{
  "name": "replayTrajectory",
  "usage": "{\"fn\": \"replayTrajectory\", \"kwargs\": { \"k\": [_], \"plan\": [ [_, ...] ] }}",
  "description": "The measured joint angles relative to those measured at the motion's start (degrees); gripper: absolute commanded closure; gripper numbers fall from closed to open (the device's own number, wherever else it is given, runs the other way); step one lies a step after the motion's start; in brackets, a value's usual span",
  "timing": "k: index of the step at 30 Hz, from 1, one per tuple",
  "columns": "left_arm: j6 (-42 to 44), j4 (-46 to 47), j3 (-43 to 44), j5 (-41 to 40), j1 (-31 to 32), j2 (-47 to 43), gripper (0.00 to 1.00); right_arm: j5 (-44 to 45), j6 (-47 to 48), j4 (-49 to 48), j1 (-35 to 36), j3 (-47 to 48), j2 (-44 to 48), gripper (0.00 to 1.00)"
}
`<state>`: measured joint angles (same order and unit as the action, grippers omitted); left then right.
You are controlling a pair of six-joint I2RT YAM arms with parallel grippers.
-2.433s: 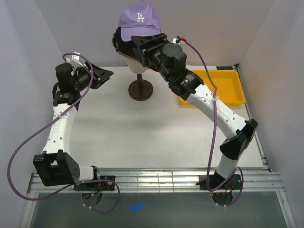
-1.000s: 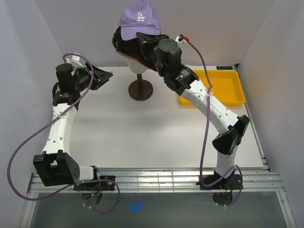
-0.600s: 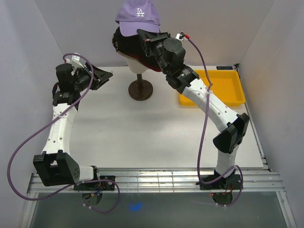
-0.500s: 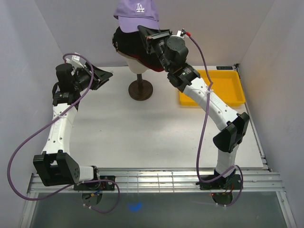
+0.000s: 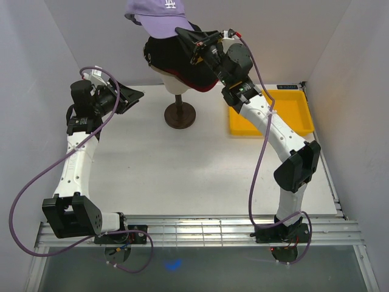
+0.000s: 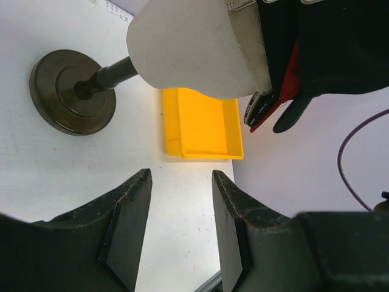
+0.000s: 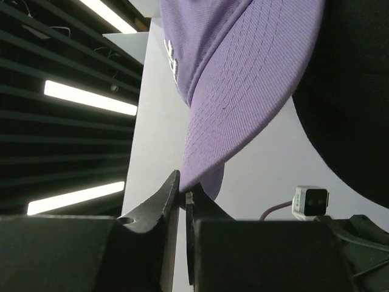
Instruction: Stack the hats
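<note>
Hovering at the left of the top view, my left tool (image 5: 129,96) hangs above the counter (image 5: 182,176), its jaws half open with nothing between them. At the upper middle, the lavender cap (image 5: 155,12) sits highest and tilted. It is above the black cap (image 5: 173,53) and the red cap (image 6: 285,91), which rest on the beige mannequin head (image 5: 177,83) over its dark round stand (image 5: 180,115). My right tool (image 5: 196,38) pinches the lavender brim, jaws nearly together on the fabric. Whether that cap touches the black one below, I cannot quite tell. A yellow tray (image 5: 292,118) lies at the right.
</note>
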<state>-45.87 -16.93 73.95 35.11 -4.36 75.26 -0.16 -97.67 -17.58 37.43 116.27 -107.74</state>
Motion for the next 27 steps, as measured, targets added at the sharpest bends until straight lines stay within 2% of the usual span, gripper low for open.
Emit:
{"fn": "replayTrajectory", "kwargs": {
  "k": [9,15,20,27],
  "plan": [
    [0.0,0.2,0.1,0.0,0.0,0.4,0.46,-18.8,-10.4,-7.1,-10.3,-5.1,-0.2,0.92],
    [-0.1,0.2,0.3,0.0,-0.1,1.0,0.46,-30.5,-14.8,-17.0,-16.7,-2.5,-3.8,0.92],
    [-0.1,0.3,0.4,0.0,-0.2,1.4,0.46,-36.9,-16.0,-23.7,-18.6,4.2,-9.7,0.92],
    [0.0,0.3,0.4,0.0,-0.3,1.4,0.46,-44.3,-16.3,-31.2,-18.9,7.4,-13.9,0.92]
  ]
}}
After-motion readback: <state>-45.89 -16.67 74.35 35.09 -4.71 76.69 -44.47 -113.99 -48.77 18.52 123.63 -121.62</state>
